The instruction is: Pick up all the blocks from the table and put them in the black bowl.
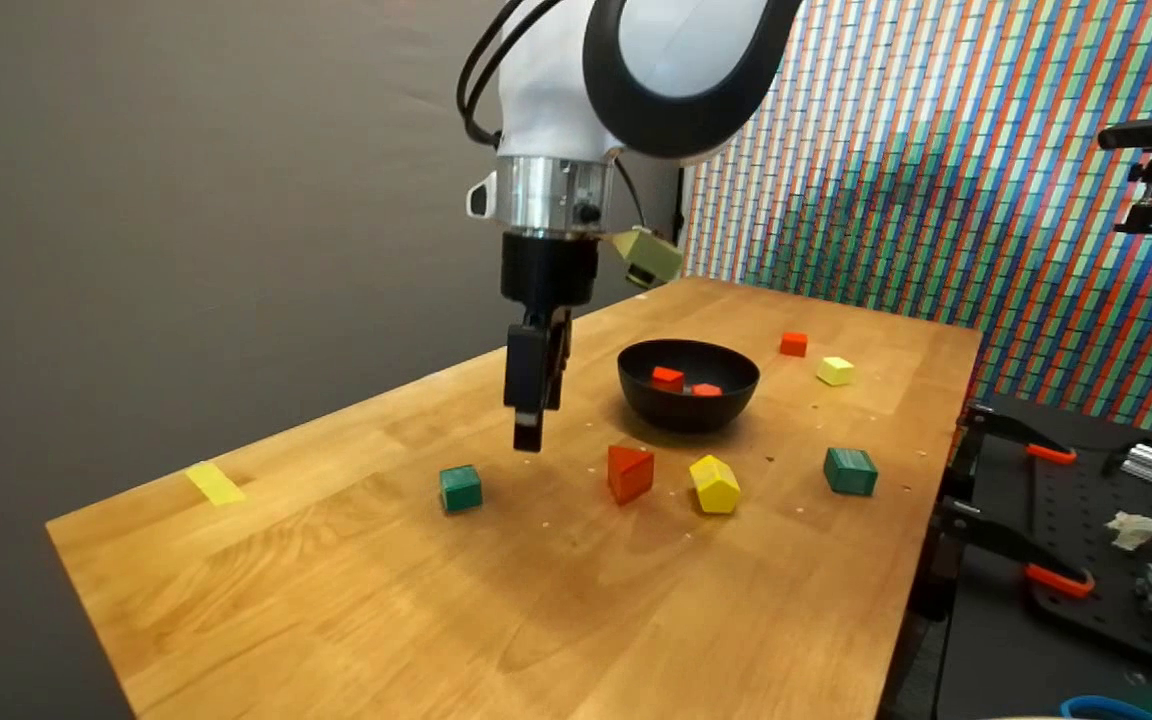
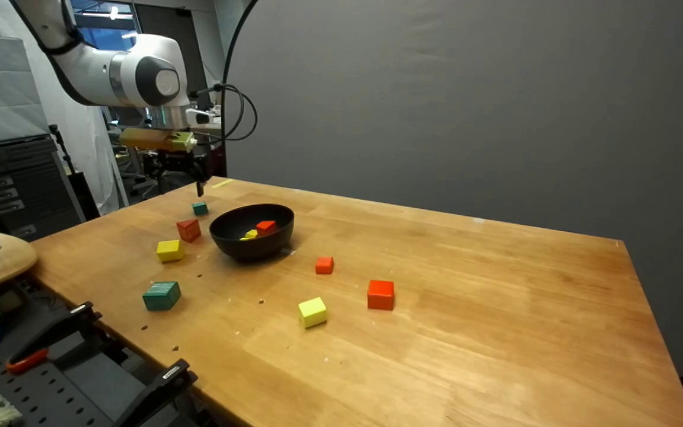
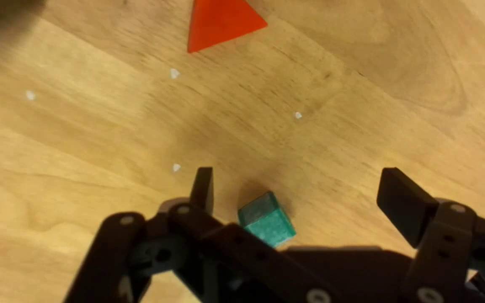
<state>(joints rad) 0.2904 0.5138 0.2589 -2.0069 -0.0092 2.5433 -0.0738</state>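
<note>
My gripper [image 3: 299, 189] stands open above the table [image 1: 496, 620], its fingers wide apart with nothing held. Below them in the wrist view lies a small green block [image 3: 270, 223], nearer the left finger and partly covered by the gripper's linkage. A red triangular block [image 3: 225, 23] is at that view's top edge. The black bowl [image 1: 689, 410] holds red blocks [image 2: 266, 227] and yellow ones [image 2: 251, 234]. Around it on the table are a yellow block [image 2: 170, 251], a larger green block [image 2: 162, 296], a pale yellow block [image 2: 313, 312] and two red blocks, one small [image 2: 324, 265], one bigger [image 2: 380, 295].
Yellow tape [image 1: 215, 483] is stuck near a table corner. Black clamps with orange tips [image 1: 1021, 550] grip the table's edge, beside a dark perforated board [image 1: 1086, 500]. A grey wall [image 2: 466, 107] runs along the table's far side in an exterior view.
</note>
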